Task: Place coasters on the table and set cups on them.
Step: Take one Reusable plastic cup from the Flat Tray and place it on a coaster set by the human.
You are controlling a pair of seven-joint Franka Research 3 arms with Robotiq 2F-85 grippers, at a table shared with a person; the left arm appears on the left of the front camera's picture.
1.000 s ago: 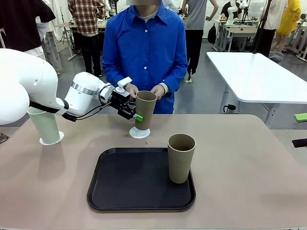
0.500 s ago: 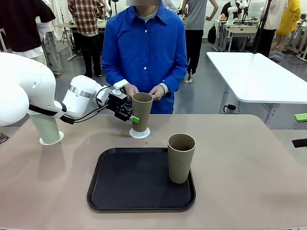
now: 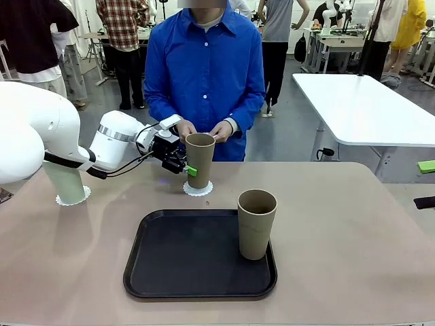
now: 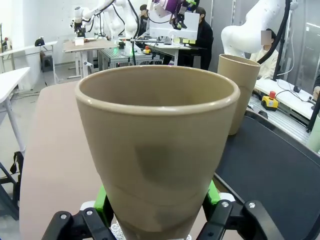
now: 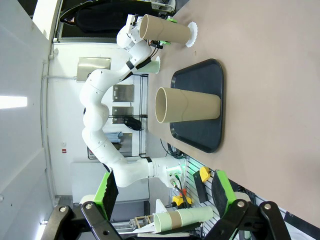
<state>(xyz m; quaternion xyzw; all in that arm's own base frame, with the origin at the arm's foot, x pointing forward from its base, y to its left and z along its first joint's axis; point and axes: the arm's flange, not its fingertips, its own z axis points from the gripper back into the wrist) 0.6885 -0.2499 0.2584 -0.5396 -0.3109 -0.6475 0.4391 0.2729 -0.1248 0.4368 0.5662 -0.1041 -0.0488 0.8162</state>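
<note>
Clamping tan cup (image 3: 199,159), left jaws; doily (image 3: 198,192) beneath.

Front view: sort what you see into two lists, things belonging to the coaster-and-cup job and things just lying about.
Job: tan matte tumbler in the robot's left hand, white lacy paper doily beneath it; pale mint tumbler on another doily; second tan tumbler; beige table.
Lying about: black rounded tray under that second tumbler; white table; green object at right edge.
</note>
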